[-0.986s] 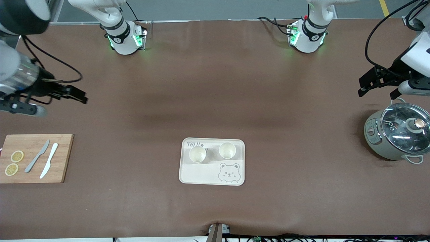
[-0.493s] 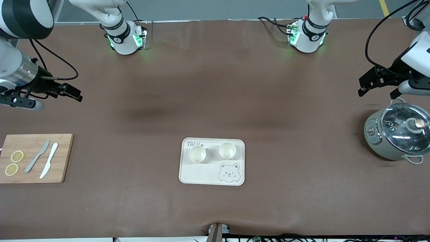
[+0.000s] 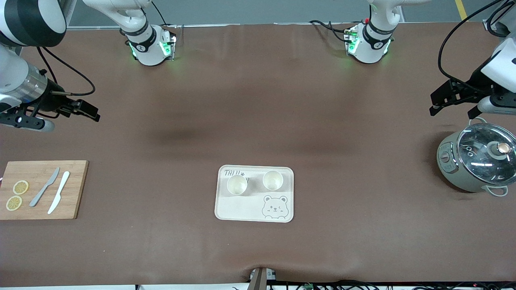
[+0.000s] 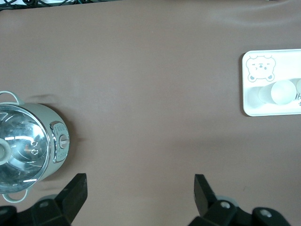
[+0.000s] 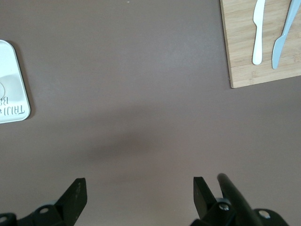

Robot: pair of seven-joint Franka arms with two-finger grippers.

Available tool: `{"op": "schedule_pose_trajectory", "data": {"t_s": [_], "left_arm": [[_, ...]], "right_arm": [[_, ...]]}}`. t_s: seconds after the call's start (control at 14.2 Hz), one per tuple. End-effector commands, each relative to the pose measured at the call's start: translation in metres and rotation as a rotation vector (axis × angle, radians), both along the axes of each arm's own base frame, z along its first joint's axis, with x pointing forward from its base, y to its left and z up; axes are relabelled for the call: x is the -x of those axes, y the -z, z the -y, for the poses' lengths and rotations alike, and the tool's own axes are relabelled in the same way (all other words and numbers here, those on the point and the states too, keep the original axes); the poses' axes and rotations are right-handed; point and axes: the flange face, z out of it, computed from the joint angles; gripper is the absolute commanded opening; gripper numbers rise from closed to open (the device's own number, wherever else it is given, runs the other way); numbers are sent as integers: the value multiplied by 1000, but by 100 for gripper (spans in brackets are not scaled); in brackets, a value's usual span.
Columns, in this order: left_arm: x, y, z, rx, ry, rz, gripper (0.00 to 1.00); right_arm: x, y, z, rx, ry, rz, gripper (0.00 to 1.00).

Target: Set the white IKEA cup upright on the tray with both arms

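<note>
- Front view: you are seeing two cups (image 3: pixel 237 185) standing upright on the tray (image 3: pixel 242 211), low centre; the right gripper (image 3: pixel 90 112) and left gripper (image 3: pixel 437 102) are hanging at the frame edges, fingers apart, bare table between.
- Left wrist view: the tray (image 4: pixel 263 106) is sitting at the right edge, the pot (image 4: pixel 28 150) at the lower left.
- Right wrist view: the cutting board (image 5: pixel 244 56) is filling the upper right corner.

The right arm's hand (image 3: pixel 90 112) hangs at the frame's upper left edge, fingers spread wide and empty. The left arm's hand (image 3: pixel 437 102) hangs at the upper right edge, likewise spread and empty.
</note>
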Motion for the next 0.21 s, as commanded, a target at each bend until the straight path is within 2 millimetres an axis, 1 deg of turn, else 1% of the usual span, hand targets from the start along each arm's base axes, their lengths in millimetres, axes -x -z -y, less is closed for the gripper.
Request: {"op": "schedule_pose_trajectory", "data": {"t_s": [0.0, 0.14], "left_arm": [[-2, -2, -1, 21, 8, -11, 100], [-2, -2, -1, 21, 6, -11, 100]], "right_arm": [[10, -5, 0, 18, -7, 10, 100], [10, -6, -1, 18, -11, 11, 100]]}}
